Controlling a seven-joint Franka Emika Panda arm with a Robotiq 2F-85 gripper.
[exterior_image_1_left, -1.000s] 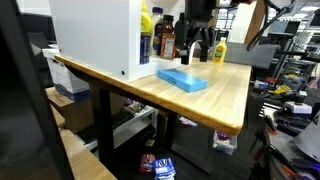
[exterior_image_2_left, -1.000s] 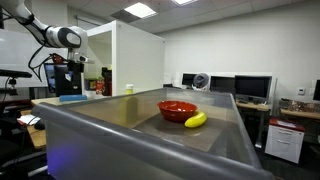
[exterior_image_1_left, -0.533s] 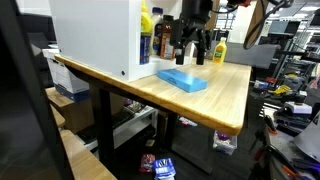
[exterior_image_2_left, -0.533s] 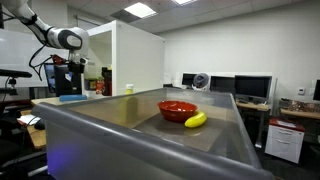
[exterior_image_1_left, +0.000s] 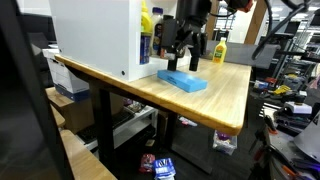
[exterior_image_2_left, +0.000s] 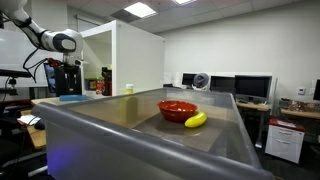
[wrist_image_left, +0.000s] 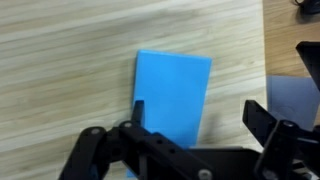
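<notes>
The claw (exterior_image_1_left: 181, 60) hangs spread wide just above the flat blue rectangular block (exterior_image_1_left: 183, 80) lying on the light wooden desk (exterior_image_1_left: 222, 100). In the wrist view the block's long axis runs crosswise to the finger line, and the block sits nearer one fingertip.

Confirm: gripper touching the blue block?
Cannot tell. In an exterior view the open gripper hangs just over the blue block, close to its top, with no clear gap or contact. The wrist view gives no height.
</notes>
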